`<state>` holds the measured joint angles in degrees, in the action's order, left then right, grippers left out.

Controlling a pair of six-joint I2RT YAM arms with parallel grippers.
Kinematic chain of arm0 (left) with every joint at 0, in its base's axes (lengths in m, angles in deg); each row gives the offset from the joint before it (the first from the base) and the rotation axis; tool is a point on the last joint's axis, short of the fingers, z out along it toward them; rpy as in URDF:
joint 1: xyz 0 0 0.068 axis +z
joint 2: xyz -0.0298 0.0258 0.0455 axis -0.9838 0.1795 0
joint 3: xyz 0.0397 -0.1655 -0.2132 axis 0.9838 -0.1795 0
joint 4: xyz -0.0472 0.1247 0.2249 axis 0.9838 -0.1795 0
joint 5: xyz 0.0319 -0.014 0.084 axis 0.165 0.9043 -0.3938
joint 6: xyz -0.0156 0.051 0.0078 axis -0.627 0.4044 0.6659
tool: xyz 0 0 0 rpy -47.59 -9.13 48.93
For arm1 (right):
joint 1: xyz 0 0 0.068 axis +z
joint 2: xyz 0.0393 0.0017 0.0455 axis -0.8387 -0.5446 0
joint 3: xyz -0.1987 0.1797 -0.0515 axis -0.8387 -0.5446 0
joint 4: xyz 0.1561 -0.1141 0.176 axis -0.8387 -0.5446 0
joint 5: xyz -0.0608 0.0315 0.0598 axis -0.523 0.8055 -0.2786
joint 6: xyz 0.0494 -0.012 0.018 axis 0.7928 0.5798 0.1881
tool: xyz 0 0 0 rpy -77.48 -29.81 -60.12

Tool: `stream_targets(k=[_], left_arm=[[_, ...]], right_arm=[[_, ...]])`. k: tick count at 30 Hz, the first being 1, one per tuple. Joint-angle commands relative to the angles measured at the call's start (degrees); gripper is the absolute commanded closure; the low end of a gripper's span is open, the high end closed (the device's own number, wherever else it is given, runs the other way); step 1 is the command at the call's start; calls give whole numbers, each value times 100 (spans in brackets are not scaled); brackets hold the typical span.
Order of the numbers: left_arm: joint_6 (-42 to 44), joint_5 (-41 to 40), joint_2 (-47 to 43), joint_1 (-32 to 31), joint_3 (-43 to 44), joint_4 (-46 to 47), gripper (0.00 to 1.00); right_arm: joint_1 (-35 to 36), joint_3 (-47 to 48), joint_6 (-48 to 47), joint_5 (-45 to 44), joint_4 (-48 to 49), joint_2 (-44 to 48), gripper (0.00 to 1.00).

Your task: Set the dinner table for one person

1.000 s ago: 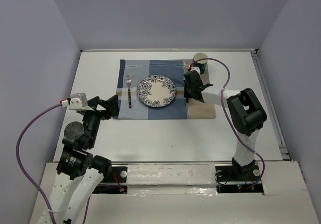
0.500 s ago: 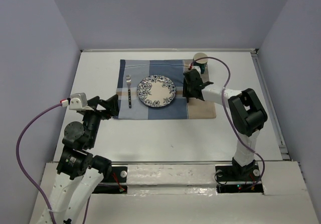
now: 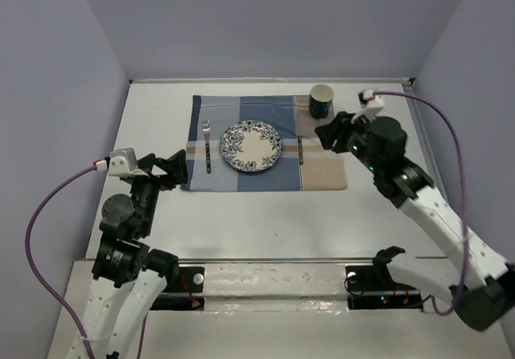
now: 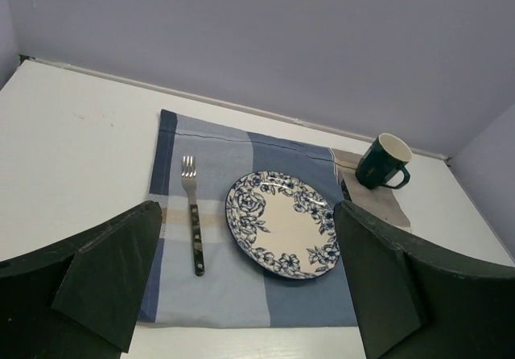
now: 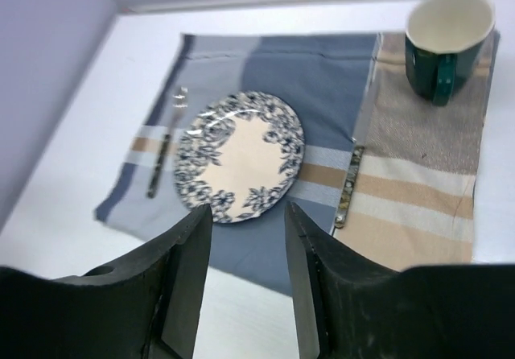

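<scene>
Setup looks basically done imo. Striped cloth [image 3: 241,178] lies on the dinner table [image 3: 241,222], w/ the plate [image 3: 251,146] mid-cloth, fork [image 3: 207,146] just left of it, knife [image 3: 299,148] just right, and the mug [image 3: 321,100] at the cloth's far right corner. Right gripper [image 3: 324,134] hangs above the cloth's right side, near the knife. Its jaws are partly apart w/ nothing btwn them. Left gripper [image 3: 180,171] is spread wide and empty, by the cloth's left edge. Step in hand: prob the knife placement wrapping up. Next move imo: lift both arms clear w/o snagging the cloth.
</scene>
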<state>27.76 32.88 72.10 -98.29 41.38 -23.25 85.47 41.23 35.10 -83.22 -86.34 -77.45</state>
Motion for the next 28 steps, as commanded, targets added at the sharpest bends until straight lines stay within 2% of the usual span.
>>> stream_targets(k=[1, 3, 4, 6, 12, 18, 22, 24, 28], left_arm=[[170, 120, 171, 53, 113, 338, 1], [179, 339, 241, 88, 87, 382, 1], [179, 436, 241, 105, 78, 409, 1], [170, 647, 85, 132, 43, 531, 1], [197, 946, -295, 132, 183, 603, 1], [109, 1044, -356, 132, 684, 189, 1], [56, 1044, -523, 132, 614, 58, 1], [39, 1323, -549, 132, 561, -56, 1], [38, 1342, -576, 132, 605, -171, 1]], right_arm=[[-43, -647, -271, 838, 255, 1598, 48], [-43, -849, -306, 795, 246, 2422, 39], [-43, -902, -306, 733, 229, 2662, 19], [-43, -1069, -245, 514, 185, 3276, 1], [-43, -1307, -253, -40, -17, 4122, 0], [-43, -1280, -289, -1216, -290, 5115, 0], [-43, -1509, -315, -1289, -343, 5406, 0], [-43, -1597, -271, -1219, -430, 5398, 0], [-43, -1501, -507, -1078, -571, 5249, 0]])
